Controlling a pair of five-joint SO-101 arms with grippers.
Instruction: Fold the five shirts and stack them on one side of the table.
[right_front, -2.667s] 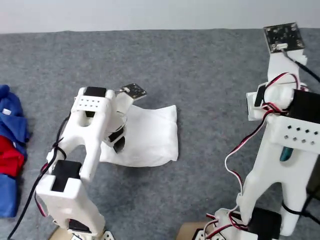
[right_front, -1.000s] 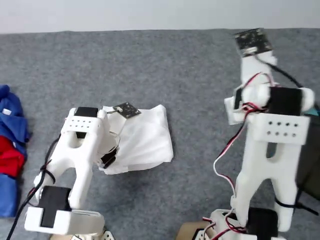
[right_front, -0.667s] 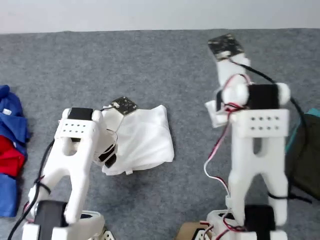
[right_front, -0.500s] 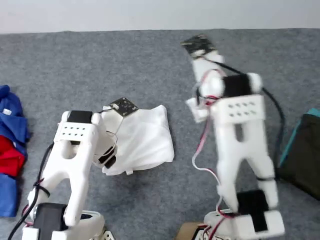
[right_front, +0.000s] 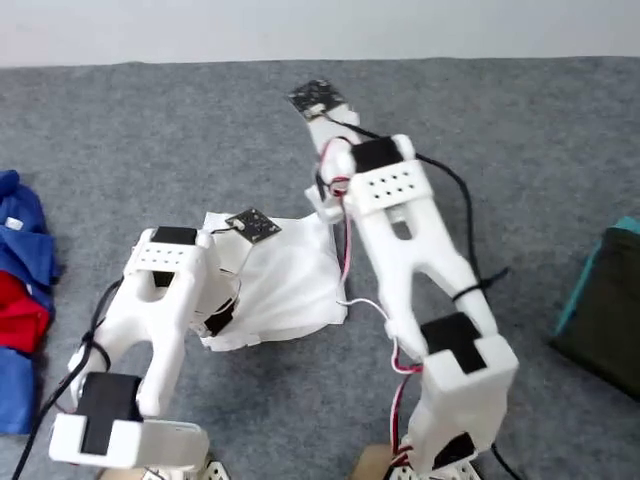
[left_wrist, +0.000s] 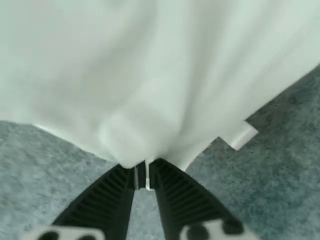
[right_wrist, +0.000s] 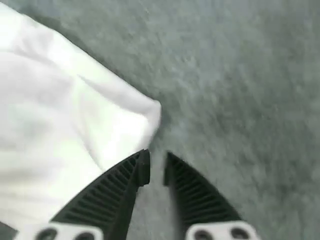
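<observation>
Left tool (left_wrist: 142, 172) tight on white shirt (left_wrist: 150, 75) edge (right tool (right_wrist: 156, 167) beside corner)

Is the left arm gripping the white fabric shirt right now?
Yes, the fingers of the left gripper are pinched shut on the edge of the white fabric shirt.

You have soft, even overhead light on the grey carpet-like table cover (right_front: 520, 130), with only thin shadow under the crumpled white fabric shirt (right_front: 290, 285). In your left wrist view that shirt (left_wrist: 150, 65) washes out bright, its folds barely shaded
</observation>
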